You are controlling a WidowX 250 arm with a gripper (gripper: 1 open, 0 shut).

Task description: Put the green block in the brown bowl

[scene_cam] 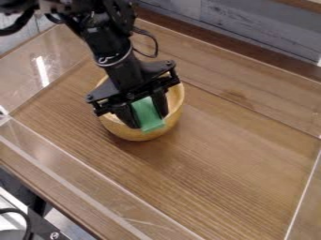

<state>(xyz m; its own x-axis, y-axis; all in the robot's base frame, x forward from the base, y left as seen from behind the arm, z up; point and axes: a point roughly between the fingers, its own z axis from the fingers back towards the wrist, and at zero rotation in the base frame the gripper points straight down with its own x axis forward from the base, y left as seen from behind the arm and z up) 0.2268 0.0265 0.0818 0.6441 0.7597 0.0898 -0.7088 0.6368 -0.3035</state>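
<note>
- Taking the brown bowl as my landmark: it sits on the wooden desk, left of the desk's middle, and everything that matters is at or just above its rim.
- Left of the bowl the desk is bare wood up to a clear wall; my dark arm comes down toward the bowl from the upper left.
- My fingers hang directly over the bowl's opening, pointing steeply down, and they are clamped narrow on the green block.
- The block is not on the desk. It sits between my fingers, its lower end sticking out over the bowl's near rim.
- The relation the coming move turns on: the block lies straight below my fingers, its long axis running down from them out over the bowl's near rim and tilting toward the near right, so a little travel back from that rim looks needed.
- My judgement: the carry is not quite done, and the block must come back inside the rim before the release. Letting go there should drop the block inside the bowl, though it may lean on the wall rather than lie flat.
- Right of the bowl the desk is open wood to the far clear wall.
</note>
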